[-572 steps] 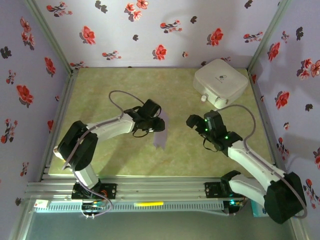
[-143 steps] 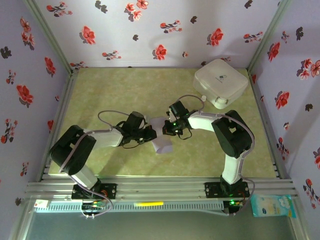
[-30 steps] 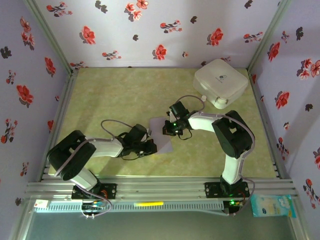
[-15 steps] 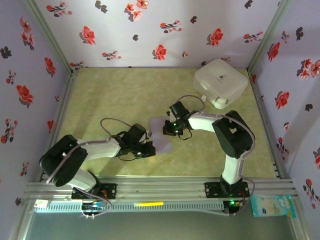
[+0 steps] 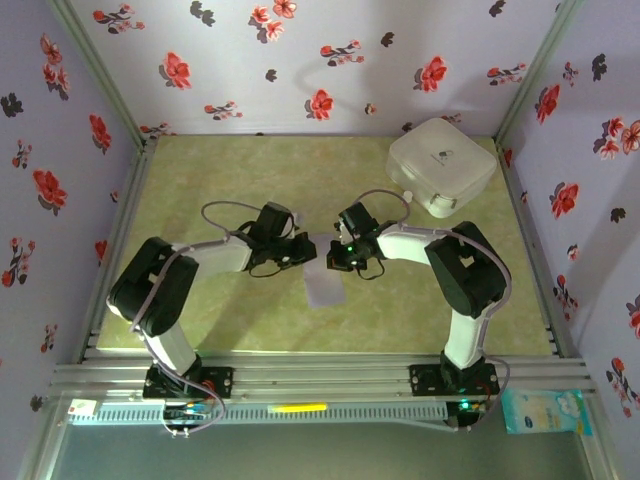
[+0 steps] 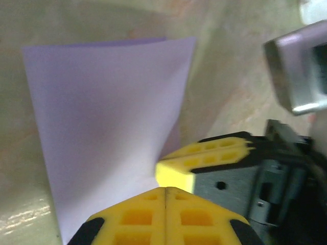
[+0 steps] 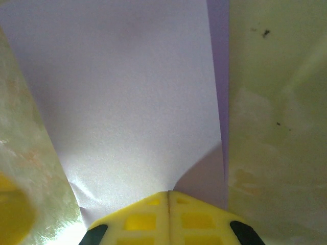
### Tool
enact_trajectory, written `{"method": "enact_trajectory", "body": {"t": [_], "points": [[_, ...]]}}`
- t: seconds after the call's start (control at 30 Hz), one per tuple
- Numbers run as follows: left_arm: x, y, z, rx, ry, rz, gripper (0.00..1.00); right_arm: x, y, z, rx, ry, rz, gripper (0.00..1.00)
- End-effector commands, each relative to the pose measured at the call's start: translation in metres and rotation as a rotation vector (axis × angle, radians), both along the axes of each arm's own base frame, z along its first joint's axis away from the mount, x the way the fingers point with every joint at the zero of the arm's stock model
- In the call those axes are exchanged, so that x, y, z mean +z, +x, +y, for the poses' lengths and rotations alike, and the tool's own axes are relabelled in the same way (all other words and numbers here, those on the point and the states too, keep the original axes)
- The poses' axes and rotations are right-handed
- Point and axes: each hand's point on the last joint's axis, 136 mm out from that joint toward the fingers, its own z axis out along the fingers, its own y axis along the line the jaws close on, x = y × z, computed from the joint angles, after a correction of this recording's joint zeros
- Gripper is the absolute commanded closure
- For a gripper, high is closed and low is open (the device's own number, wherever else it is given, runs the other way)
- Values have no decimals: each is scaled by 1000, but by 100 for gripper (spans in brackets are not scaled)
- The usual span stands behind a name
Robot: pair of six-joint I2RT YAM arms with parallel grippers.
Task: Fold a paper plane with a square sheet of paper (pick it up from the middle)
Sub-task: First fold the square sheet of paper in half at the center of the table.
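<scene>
The sheet [image 5: 323, 283] lies mid-worktop [image 5: 220, 190], its upper part raised and doubled between the two tools. The left tool [image 5: 310, 250] and right tool [image 5: 331, 259] are both shut over it. The wrist views show paper running beneath the shut fingertips. Far right, well apart, sits a white box [image 5: 442, 166].

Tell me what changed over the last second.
The left gripper, shut over the square sheet of paper, swung away from the near edge toward the right gripper. The right gripper stayed shut over the sheet in place. The white box has not moved.
</scene>
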Motion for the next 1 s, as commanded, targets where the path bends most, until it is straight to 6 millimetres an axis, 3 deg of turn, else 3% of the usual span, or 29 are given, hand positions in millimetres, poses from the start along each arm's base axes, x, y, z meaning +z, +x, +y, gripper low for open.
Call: {"method": "enact_trajectory", "body": {"t": [0.0,0.2,0.37,0.47,0.6,0.83,0.97], "points": [[-1,10,1,-13,-11,-21,100,-42,-25,-44,-27,-214,97,100],[-26,9,18,-6,14,27,100,-43,-26,-45,-22,-218,100,100],[-56,-6,30,-24,73,99,100,-47,-28,-47,-20,-227,106,100],[-64,-10,36,-18,95,121,100,-48,-28,-47,-19,-231,108,100],[-51,-5,37,-10,84,103,100,-47,-28,-48,-15,-236,106,100],[-1,15,23,-16,9,15,100,-43,-25,-48,-8,-232,95,100],[2,25,18,-16,-17,16,100,-43,-25,-47,-10,-228,97,100]]}}
